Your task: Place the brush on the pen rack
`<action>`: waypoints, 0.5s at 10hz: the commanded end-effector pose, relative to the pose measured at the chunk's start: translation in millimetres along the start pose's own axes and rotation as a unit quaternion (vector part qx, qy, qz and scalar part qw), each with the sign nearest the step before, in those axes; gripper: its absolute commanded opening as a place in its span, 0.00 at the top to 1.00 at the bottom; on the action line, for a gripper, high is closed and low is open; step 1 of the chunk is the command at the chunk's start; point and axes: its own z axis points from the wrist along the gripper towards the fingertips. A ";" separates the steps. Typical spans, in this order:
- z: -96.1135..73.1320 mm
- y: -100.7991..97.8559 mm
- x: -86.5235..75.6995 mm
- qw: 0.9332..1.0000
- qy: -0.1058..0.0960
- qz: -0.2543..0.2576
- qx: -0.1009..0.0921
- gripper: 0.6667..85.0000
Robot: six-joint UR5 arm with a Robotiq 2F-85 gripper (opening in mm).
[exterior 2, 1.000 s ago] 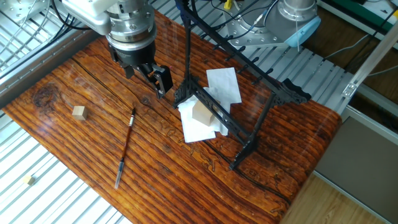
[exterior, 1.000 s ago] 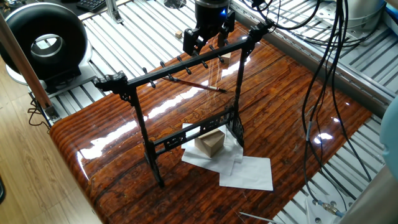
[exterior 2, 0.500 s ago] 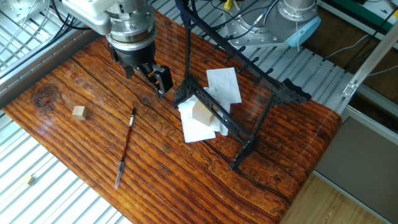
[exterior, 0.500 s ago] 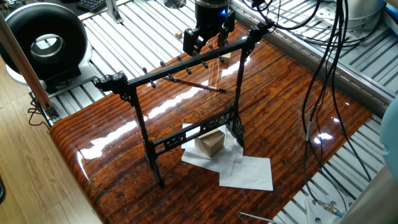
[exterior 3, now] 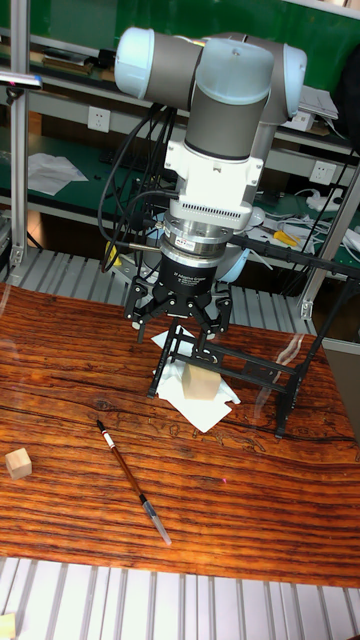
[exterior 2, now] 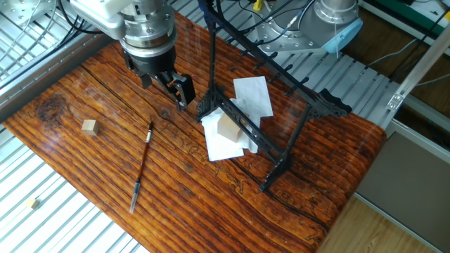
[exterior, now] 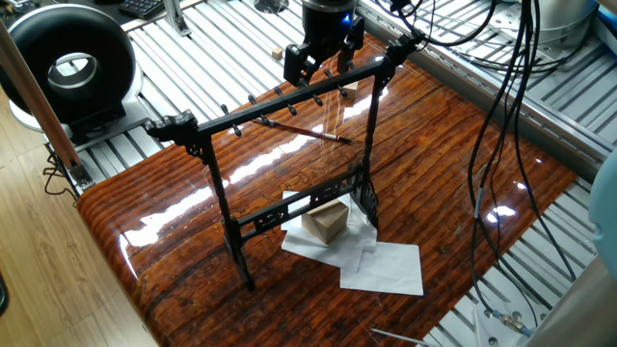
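Pincer (exterior 3: 180, 316) spread wide, brush (exterior 3: 130, 478) well apart

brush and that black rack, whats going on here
A single robot arm is working on getting the brush onto the pen rack. Right now the brush lies flat on the wooden table, not yet picked up. The hand hovers above the table between the brush and the rack, open and empty. The rack stands upright with nothing on its pegs.
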 end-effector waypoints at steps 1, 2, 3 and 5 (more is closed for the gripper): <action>-14.5 -52.7 -65.8 0.984 -0.123 -0.060 0.116 1.00; -12.9 -51.2 -64.2 0.984 -0.123 -0.059 0.118 1.00; -10.9 -49.4 -63.6 0.983 -0.125 -0.058 0.121 1.00; -10.3 -50.5 -64.0 0.983 -0.123 -0.060 0.123 1.00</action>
